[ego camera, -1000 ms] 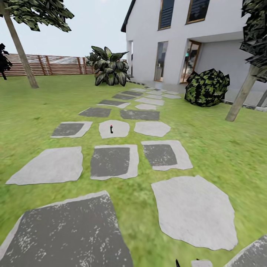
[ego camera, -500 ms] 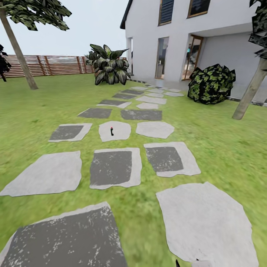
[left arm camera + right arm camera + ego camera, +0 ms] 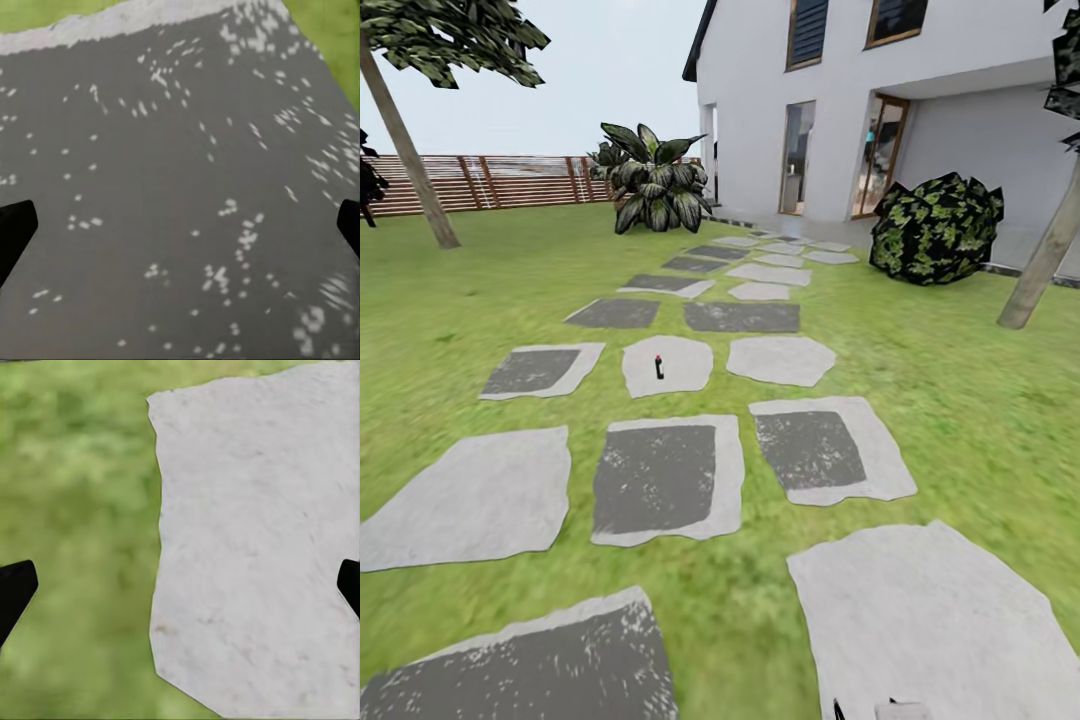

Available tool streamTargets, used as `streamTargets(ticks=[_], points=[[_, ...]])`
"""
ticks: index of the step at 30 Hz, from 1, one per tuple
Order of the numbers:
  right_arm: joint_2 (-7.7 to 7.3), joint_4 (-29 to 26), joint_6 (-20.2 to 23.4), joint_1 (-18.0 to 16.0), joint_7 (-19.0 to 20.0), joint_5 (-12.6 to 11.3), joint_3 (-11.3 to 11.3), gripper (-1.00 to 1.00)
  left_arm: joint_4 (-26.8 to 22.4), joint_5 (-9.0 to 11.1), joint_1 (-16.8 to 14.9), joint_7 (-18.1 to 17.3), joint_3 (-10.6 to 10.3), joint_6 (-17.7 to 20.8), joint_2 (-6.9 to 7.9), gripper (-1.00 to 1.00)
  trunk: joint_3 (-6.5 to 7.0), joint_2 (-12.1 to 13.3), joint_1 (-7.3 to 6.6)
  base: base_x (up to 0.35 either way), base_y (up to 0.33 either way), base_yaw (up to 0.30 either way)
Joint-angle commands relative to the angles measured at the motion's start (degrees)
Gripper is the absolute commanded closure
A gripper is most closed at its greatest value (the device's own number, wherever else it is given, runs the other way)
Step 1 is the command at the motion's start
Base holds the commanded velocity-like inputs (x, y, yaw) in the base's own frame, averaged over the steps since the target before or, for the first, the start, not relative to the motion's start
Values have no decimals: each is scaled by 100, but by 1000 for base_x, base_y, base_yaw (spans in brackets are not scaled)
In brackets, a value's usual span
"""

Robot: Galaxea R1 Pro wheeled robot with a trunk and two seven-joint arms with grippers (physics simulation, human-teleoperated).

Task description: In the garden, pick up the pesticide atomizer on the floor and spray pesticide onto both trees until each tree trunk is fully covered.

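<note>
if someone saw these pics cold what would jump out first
Probably the path of grey stepping stones running across the green lawn toward the white house at upper right. On a pale stone midway up the path stands a tiny dark atomizer with a red top. A leaning tree rises at far left before the wooden fence, and a second trunk leans at the right edge.

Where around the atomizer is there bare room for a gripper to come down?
The atomizer stands alone mid-slab on a pale stepping stone, bare stone all round it. Neighbouring slabs and the grass look bare too. Nothing crowds it.
</note>
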Motion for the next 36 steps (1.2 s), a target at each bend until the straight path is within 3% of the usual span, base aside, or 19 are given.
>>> streamTargets(ticks=[1, 22, 36], points=[[0, 0, 0, 0, 0, 0, 0, -100, 0, 0, 0, 0, 1, 0, 0, -100, 0, 0, 0, 339, 0, 0], [0, -6, 0, 1, 0, -2, -8, -100, 0, 0, 0, 0, -6, -1, -8, -100, 0, 0, 0, 339, 8, 0], [0, -8, 0, 0, 0, 0, -2, -100, 0, 0, 0, 0, -6, 0, -9, -100, 0, 0, 0, 292, 208, 0]])
